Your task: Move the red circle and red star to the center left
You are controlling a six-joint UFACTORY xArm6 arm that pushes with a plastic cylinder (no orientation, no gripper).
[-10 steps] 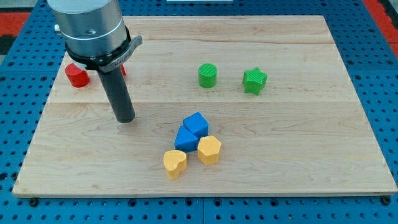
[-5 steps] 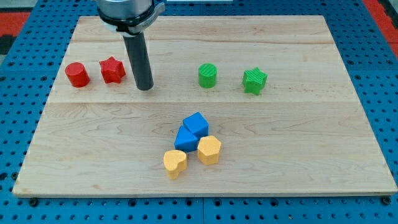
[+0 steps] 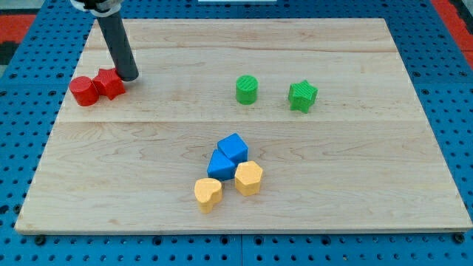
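Observation:
The red circle (image 3: 83, 91) and the red star (image 3: 109, 83) sit touching each other near the board's left edge, above its middle height. My tip (image 3: 128, 76) rests on the board just right of the red star, touching or nearly touching it. The rod rises from there to the view's top left.
A green circle (image 3: 247, 89) and a green star (image 3: 302, 96) sit right of centre. Two blue blocks (image 3: 228, 156) and two yellow blocks (image 3: 229, 185) cluster below the centre. The wooden board (image 3: 369, 207) lies on a blue pegboard.
My tip swung up and to the left, around the red star's right side. The red star and red circle slid left and now touch each other.

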